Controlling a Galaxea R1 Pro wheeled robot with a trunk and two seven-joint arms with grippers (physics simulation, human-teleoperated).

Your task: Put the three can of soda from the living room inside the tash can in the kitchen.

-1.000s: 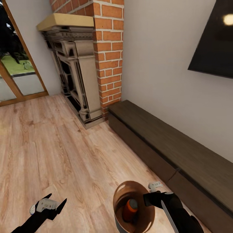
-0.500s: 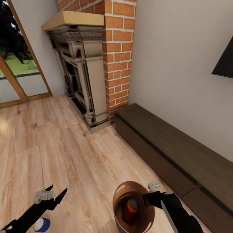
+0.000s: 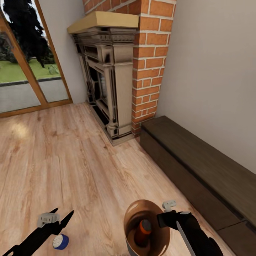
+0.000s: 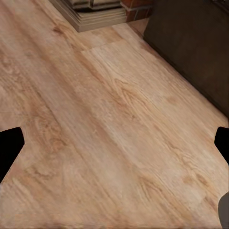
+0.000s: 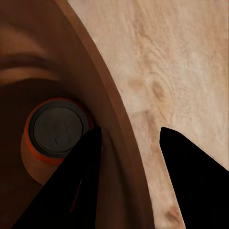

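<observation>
The tash can (image 3: pixel 131 217) hangs low in the head view, pale outside and copper-brown inside. One orange can of soda (image 3: pixel 143 229) stands in it, silver-grey top up (image 5: pixel 58 128). My right gripper (image 3: pixel 160 219) is shut on the bin's rim (image 5: pixel 118 125), one finger (image 5: pixel 78 181) inside the wall and one outside. A dark blue can of soda (image 3: pixel 61 241) lies on the plank floor just beneath my left gripper (image 3: pixel 64 212). That gripper is open with nothing in it, its fingertips (image 4: pixel 10 143) spread wide over bare floor.
A carved fireplace (image 3: pixel 113 81) with a brick chimney (image 3: pixel 153 53) stands ahead. A long dark low bench (image 3: pixel 199 167) runs along the right wall. Wood-framed glass doors (image 3: pixel 25 71) are at the left. Light plank floor (image 3: pixel 71 160) lies between.
The whole head picture has shifted right, so the camera turned left. The blue can came into view under my left gripper. The bin stays in my right gripper.
</observation>
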